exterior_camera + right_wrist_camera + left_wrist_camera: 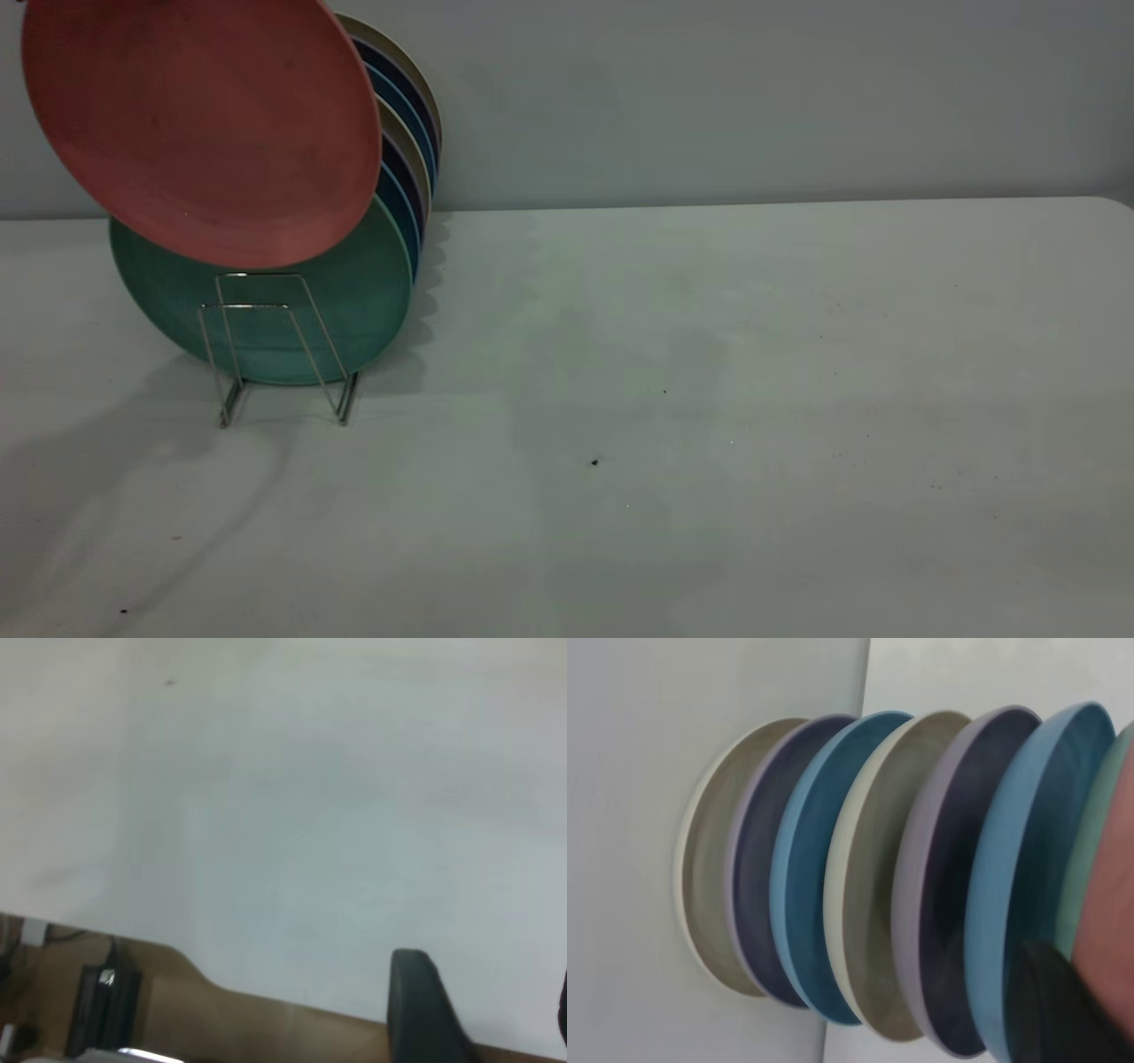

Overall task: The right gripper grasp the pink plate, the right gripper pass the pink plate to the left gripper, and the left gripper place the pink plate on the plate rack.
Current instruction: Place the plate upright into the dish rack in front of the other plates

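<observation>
One pink plate is in view, held in the air at the upper left of the exterior view, above the front of the plate rack. Its face is turned toward the exterior camera and it is tilted, with its long axis running from upper left to lower right; its lower rim overlaps the top of the teal-green plate standing at the front of the rack.

Plate count in the rack: seven. The left wrist view shows six stacked on edge behind the teal-green one: a beige plate, a dark purple plate, a teal-blue plate, a second beige plate, a second purple plate and a light-blue plate. All stand upright, parallel, with small gaps between them.

Two wire loops of the rack show in front of the teal-green plate; both are unoccupied.

The left gripper shows only as one dark finger lying against the pink plate's rim at the edge of the left wrist view; it grips the plate. The arm itself lies outside the exterior view.

The right gripper hangs above the bare white table near its edge, with a wide gap between its two fingers and nothing between them.
</observation>
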Controlling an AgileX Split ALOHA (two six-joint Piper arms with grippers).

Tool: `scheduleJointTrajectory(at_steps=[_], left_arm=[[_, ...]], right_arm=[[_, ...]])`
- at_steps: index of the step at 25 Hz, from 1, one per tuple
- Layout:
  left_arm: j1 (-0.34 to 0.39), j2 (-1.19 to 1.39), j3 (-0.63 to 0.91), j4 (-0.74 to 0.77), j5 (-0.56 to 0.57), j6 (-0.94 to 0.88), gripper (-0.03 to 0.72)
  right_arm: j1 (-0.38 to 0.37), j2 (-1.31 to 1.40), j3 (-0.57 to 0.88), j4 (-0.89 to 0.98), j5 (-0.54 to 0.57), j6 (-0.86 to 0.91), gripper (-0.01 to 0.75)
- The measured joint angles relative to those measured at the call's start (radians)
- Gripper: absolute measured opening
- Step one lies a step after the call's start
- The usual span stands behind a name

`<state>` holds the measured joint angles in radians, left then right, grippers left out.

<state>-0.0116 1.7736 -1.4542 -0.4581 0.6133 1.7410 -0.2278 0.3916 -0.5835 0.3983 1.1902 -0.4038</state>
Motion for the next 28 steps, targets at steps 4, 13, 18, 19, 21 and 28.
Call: scheduleJointTrajectory(at_steps=[4,13,18,19,21,28], left_arm=[[0.000,0.000,0.028,0.000,0.002,0.087,0.070],[0.000,0.000,0.051,0.000,0.001,0.154,0.070],[0.000,0.000,0.074,-0.002,-0.015,0.152,0.070],[0.000,0.000,0.084,-0.002,-0.018,0.152,0.070],[0.003,0.000,0.110,-0.002,-0.031,0.152,0.070],[0.011,0.000,0.140,-0.002,-0.051,0.094,0.073]], right_arm=[[0.000,-0.016,0.015,-0.023,-0.010,0.015,0.392],[0.000,-0.016,0.057,-0.024,-0.028,0.033,0.392],[0.000,-0.016,0.063,-0.024,-0.036,0.035,0.392],[0.000,-0.016,0.063,-0.024,-0.037,0.035,0.392],[0.000,-0.016,0.063,-0.024,-0.038,0.035,0.392],[0.000,-0.016,0.063,-0.024,-0.042,0.035,0.392]])
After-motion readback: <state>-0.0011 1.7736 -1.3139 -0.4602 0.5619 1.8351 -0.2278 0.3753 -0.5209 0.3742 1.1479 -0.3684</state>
